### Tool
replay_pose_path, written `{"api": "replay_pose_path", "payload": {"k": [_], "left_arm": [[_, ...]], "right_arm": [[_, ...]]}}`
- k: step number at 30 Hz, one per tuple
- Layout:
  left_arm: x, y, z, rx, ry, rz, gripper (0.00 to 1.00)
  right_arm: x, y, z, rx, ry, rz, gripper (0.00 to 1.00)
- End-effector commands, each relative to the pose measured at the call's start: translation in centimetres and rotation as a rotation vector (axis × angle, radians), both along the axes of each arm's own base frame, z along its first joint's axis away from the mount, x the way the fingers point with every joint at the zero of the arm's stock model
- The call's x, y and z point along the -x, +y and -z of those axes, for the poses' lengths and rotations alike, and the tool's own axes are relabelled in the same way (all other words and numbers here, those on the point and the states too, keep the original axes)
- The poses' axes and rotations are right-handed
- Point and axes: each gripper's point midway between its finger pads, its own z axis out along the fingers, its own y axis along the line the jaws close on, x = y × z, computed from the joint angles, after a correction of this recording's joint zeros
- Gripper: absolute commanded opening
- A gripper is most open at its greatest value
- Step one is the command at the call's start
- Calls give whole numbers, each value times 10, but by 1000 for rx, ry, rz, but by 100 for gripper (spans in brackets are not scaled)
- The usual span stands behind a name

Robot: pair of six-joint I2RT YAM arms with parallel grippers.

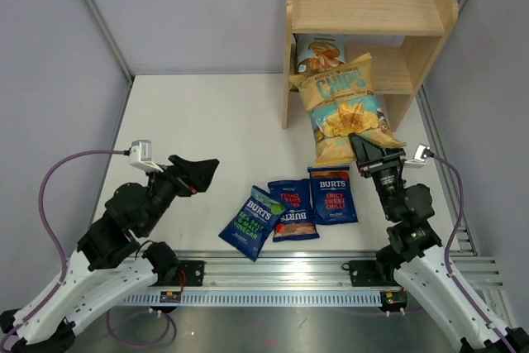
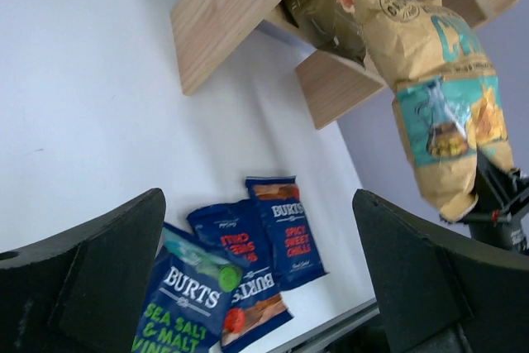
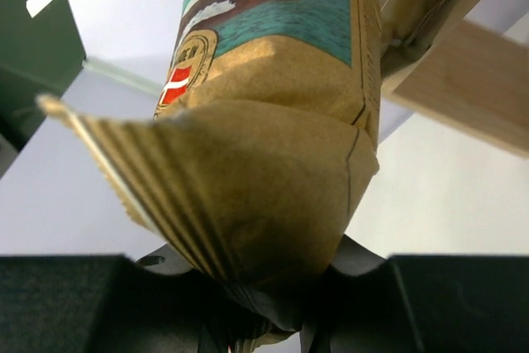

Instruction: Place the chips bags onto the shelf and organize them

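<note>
Nearest, three dark-blue BURTS bags point(image 1: 295, 210) lie flat on the white table point(image 1: 207, 121), overlapping in a row at near centre. Left of them the left hand point(image 1: 205, 173) hangs with its jaws spread wide and empty. To the right, the right hand point(image 1: 369, 148) pinches the crimped near end of the tan-and-teal CHIPS bag point(image 1: 343, 109), whose far end is in the air in front of the lower tier of the wooden shelf point(image 1: 372, 6). Behind it, a light-blue-and-olive bag point(image 1: 320, 51) stands on that tier's left side.
</note>
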Motion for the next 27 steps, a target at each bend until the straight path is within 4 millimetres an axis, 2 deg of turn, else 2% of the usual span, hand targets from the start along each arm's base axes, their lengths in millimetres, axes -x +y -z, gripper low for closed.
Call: {"api": "replay_pose_path", "payload": {"k": [1, 5, 7, 8, 9, 13, 19, 21, 27], "left_arm": [[10, 5, -6, -111, -23, 51, 99], [14, 11, 9, -162, 4, 46, 99], [15, 13, 14, -169, 11, 47, 99], [16, 14, 16, -171, 7, 49, 99], [17, 16, 24, -188, 17, 44, 99], [18, 16, 32, -209, 32, 52, 99], [18, 13, 52, -233, 66, 66, 99], [19, 12, 58, -240, 75, 74, 99], [21, 17, 78, -274, 106, 65, 99]], "right_arm": [[-4, -26, -37, -145, -98, 61, 20], [-22, -34, -28, -191, -61, 27, 20], [-28, -44, -34, -185, -96, 55, 20], [-31, -39, -31, -167, -81, 25, 20], [-37, -45, -39, -163, -97, 34, 20], [-45, -53, -45, -159, -102, 42, 20], [-61, -59, -44, -188, -89, 26, 20], [-67, -71, -45, -190, -97, 57, 20], [-73, -78, -58, -189, -121, 59, 20]]}}
